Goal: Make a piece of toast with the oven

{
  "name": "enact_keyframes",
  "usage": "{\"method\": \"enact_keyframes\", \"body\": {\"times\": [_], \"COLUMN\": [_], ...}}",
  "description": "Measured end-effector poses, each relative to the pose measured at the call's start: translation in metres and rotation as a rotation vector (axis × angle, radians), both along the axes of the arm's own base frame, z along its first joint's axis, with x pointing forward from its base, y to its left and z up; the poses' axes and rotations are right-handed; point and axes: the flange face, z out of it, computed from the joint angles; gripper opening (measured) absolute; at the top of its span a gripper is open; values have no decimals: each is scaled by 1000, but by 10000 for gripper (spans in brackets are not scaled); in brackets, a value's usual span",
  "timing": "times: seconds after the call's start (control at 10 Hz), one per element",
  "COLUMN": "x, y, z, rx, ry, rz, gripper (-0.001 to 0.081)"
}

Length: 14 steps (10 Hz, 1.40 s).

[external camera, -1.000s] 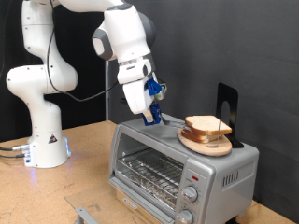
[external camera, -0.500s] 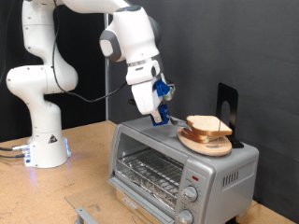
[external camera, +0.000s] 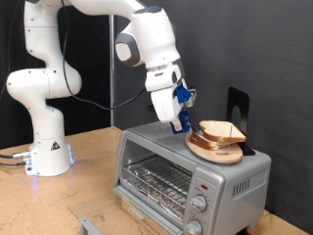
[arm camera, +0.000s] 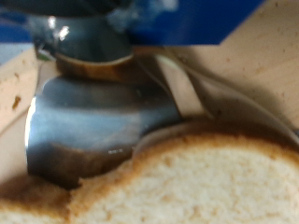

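Note:
The silver oven (external camera: 217,178) stands on the wooden table, its glass door (external camera: 108,210) folded down and the wire rack (external camera: 156,180) showing inside. On its top at the exterior view's right sits a round wooden plate (external camera: 209,150) with a stack of toast slices (external camera: 221,130). My gripper (external camera: 182,124), with blue fingers, hangs just above the oven's top, right beside the stack on its left. A silver spatula is held between the fingers. In the wrist view a pale toast slice (arm camera: 201,182) with a brown crust fills the near field, very close and blurred, over the shiny spatula blade and the wooden plate.
A black upright stand (external camera: 237,116) is on the oven top behind the plate. The round knobs (external camera: 200,204) are on the oven's front right. The arm's white base (external camera: 44,147) stands on the table at the exterior view's left. A dark curtain is behind.
My gripper has moved steadily towards the exterior view's right along the oven top, from near its middle to right beside the toast stack. The top toast slice has shifted a little to the right; the plate has not moved.

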Motion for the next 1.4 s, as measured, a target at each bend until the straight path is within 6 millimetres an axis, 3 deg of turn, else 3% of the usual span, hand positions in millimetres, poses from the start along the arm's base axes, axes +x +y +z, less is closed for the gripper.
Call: {"method": "enact_keyframes", "body": {"times": [0.3,0.9,1.4], "x": [3,-18,-41], "y": [2,-21,-41], "z": [5,6,42], "rx": [76,189,239], "ry": [-86,-103,-107], "rz": [4,-2,23], "gripper": [400,400,400]}}
